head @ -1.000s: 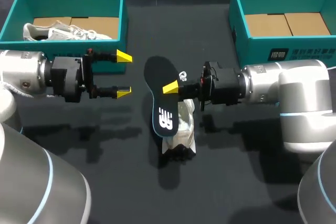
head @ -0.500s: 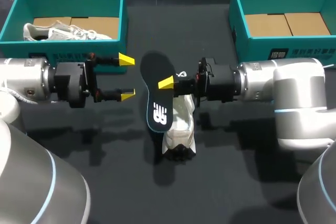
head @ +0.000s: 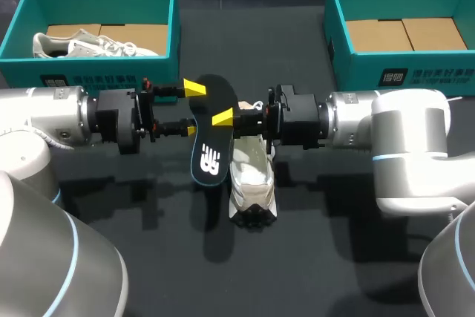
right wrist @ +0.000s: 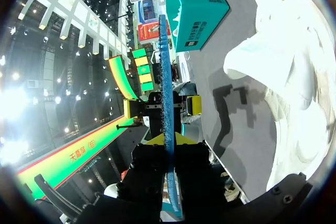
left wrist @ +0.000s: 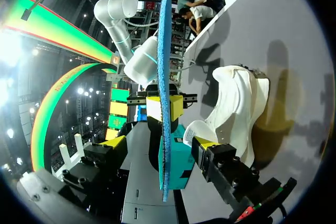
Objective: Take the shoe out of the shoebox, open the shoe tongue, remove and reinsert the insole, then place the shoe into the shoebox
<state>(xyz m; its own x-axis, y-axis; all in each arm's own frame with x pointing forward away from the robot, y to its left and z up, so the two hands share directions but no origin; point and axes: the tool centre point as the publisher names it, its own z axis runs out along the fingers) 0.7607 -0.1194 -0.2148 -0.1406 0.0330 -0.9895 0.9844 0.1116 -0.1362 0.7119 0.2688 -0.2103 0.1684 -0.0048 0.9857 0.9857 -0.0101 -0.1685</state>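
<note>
My right gripper [head: 224, 118] is shut on the black insole [head: 211, 146], which is held flat above the table with its white logo facing up. My left gripper [head: 193, 109] is open, and its yellow fingertips straddle the insole's far part with gaps on both sides. In the left wrist view the blue-edged insole [left wrist: 165, 87] is between my left gripper's [left wrist: 160, 145] fingers, with a gap on each side. The right wrist view has the insole [right wrist: 167, 93] pinched in my right gripper [right wrist: 168, 140]. The white shoe [head: 251, 180] lies on the table under the right arm.
A teal shoebox [head: 165, 5] at the back left holds another white shoe [head: 89, 44]. A second teal box [head: 335, 12] stands at the back right with only cardboard inside. The dark table's front part is bare.
Both arms have come toward each other. The right gripper carried the insole to the left, and the left gripper's fingers now stand on either side of it, a little narrower than before.
</note>
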